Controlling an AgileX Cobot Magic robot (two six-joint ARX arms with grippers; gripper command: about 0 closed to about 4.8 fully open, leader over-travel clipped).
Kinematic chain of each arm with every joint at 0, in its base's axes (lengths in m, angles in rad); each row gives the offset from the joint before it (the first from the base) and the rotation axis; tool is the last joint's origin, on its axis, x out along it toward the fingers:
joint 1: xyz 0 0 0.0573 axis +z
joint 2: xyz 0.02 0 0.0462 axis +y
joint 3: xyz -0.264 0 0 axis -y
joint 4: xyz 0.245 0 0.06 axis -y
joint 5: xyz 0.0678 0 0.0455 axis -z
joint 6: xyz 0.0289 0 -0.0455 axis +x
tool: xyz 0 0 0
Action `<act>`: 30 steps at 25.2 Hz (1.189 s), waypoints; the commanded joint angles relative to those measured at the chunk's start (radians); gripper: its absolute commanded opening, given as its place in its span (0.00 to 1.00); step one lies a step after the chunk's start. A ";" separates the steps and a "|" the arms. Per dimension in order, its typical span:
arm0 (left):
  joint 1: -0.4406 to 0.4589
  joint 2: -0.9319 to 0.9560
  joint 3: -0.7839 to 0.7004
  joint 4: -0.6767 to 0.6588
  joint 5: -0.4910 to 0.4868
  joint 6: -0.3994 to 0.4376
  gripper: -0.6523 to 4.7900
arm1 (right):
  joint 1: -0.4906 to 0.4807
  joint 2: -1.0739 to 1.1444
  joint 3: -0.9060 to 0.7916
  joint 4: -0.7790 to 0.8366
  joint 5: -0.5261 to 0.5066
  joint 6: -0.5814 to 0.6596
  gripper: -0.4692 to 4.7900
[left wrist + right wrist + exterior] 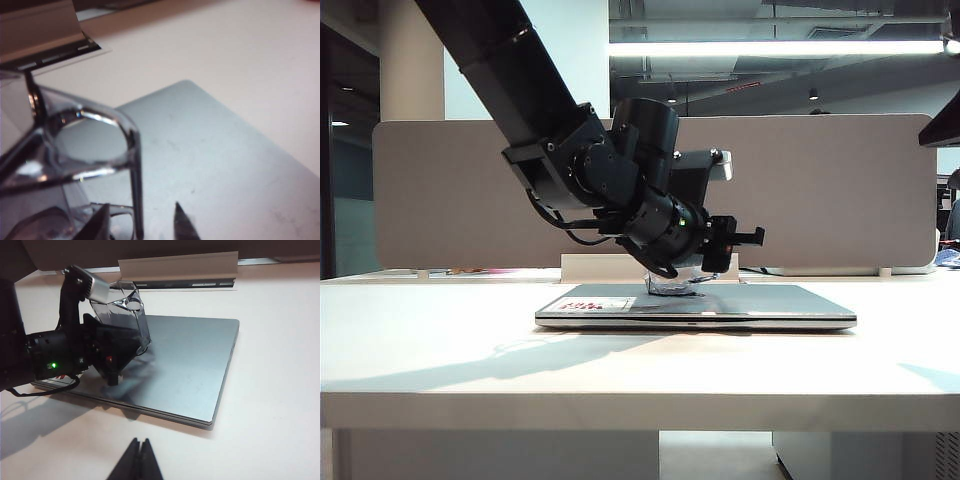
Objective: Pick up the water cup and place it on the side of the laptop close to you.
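Here the left gripper (pixel 141 222) reaches over the thin silver-grey closed laptop (pixel 760 305). Its jaws stand only partly open, and its two dark fingertips (pixel 182 225) show on either side of the thin angular handle of the transparent grey-tinted faceted plastic water cup (pixel 127 315). I cannot tell whether the pads press on the cup or only straddle it, so a firm hold is not certain.

The cup lies directly ahead of this gripper and close against it, over the laptop's lid. In the exterior view it sits near the middle of the lid. In the right wrist view the cup looks tilted rather than upright, with one round end turned up and away from the gripper. Nothing shows inside it, and it appears empty.

The coming move probably turns on where the cup goes. It should come down on the bare strip of the pale white table (pixel 620 360) in front of the laptop's near edge, which means carrying it off the lid toward the exterior camera.

The left arm is plainly the nearer one. The right gripper (pixel 139 460) hangs well apart over the table beside the laptop, its fingertips pressed together and holding nothing.
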 commanded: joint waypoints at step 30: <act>-0.002 0.028 0.098 0.012 -0.004 -0.040 0.11 | 0.000 -0.001 0.004 0.013 0.000 -0.003 0.07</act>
